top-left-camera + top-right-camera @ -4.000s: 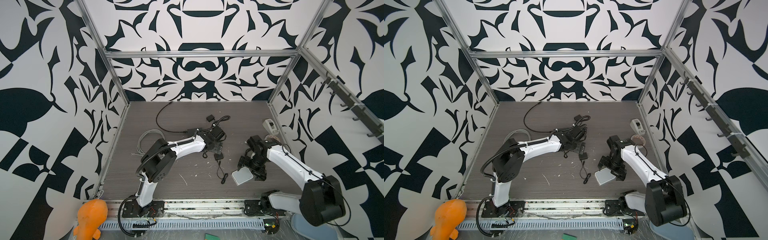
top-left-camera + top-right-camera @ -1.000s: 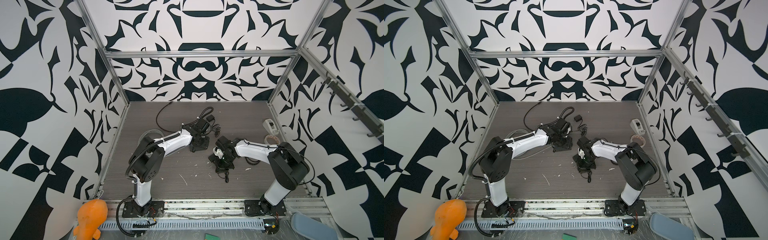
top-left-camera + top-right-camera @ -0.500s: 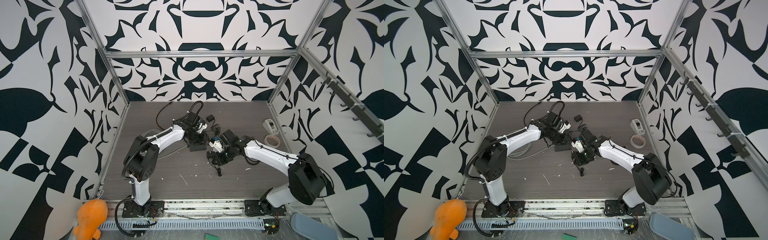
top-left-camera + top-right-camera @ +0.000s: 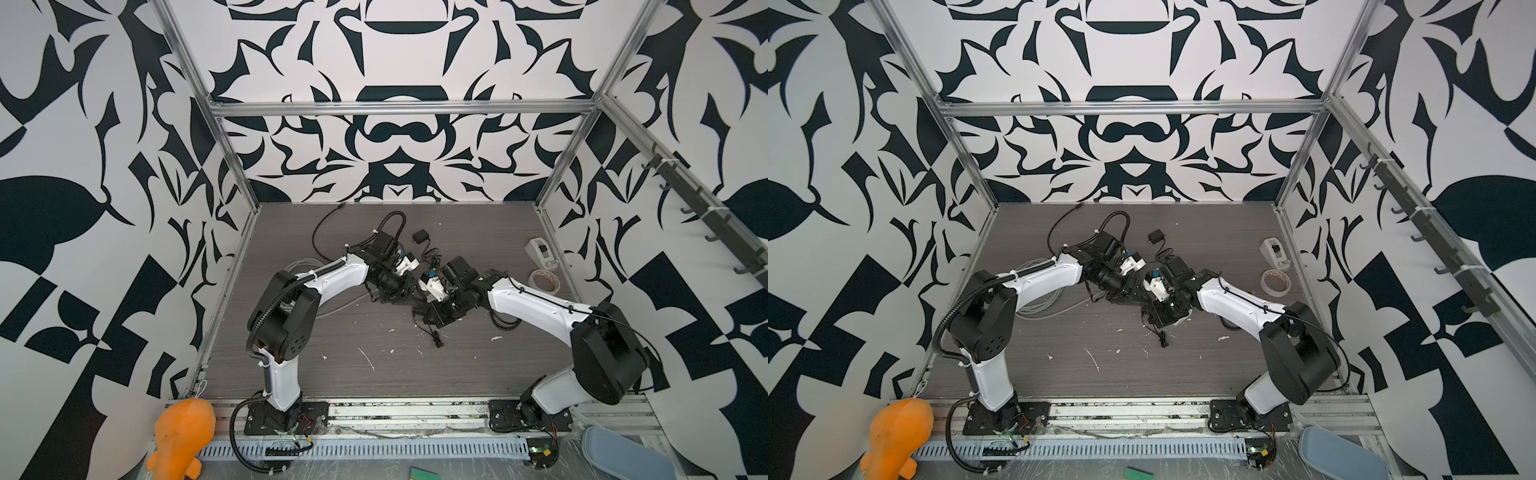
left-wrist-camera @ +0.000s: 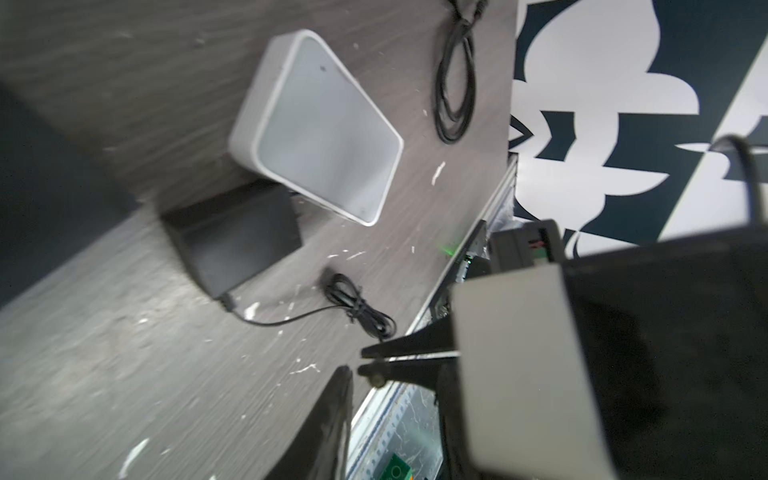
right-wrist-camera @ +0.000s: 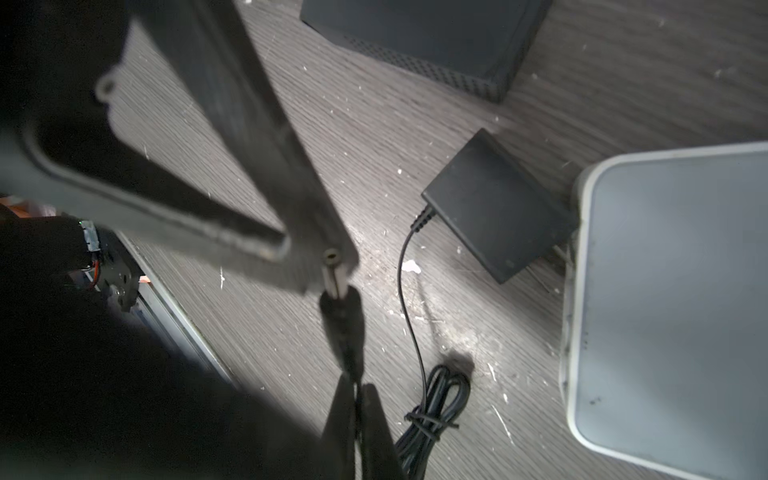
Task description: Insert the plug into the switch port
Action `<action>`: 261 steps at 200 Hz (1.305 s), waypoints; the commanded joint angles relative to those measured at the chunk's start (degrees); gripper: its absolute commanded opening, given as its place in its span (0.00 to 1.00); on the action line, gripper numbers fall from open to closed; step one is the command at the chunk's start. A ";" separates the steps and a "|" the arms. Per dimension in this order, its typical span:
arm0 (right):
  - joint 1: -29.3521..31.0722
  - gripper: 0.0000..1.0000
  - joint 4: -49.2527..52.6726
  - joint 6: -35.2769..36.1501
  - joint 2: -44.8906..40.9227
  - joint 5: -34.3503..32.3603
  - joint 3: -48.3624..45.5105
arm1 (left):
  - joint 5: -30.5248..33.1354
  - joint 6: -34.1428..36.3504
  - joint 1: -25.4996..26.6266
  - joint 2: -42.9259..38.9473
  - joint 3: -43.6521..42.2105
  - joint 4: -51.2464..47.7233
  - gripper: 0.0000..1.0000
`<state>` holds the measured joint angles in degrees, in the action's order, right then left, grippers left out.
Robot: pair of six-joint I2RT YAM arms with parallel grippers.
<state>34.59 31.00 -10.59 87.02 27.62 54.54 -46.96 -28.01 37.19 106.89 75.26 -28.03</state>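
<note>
Right claw (image 6: 354,384) clenched on barrel plug (image 6: 344,320), gripping black moulded end, metal tip pointing away from claw, held above table (image 6: 498,332). Tip sat right against dark blurred bar close to lens (couldn't tell what it was). Left claw (image 4: 395,293) jaws stood apart, over middle of table, just beside right claw. Black switch box (image 6: 428,33) lay flat, apart from plug; perforated edge showed, port not made out. Power adapter (image 6: 494,203) touched white rounded box (image 6: 673,299), cable bundle (image 6: 432,407) lay nearby

You've got two arms (image 4: 336,276) (image 4: 536,303), two black adapters (image 4: 419,237) (image 6: 494,203), one plug (image 6: 338,299), one white box (image 5: 320,124), one black box (image 6: 436,37), one tape roll (image 4: 544,289), one orange toy (image 4: 183,432).
</note>
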 commanded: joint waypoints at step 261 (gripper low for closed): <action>-1.41 0.37 -45.17 -13.89 -11.57 -4.01 -19.41 | -1.77 -5.57 -2.63 4.29 -1.52 0.81 0.07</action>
<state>33.30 1.89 -19.62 75.85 24.32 38.96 -47.83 -31.00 34.87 110.67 74.63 -28.16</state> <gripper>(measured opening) 0.369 0.102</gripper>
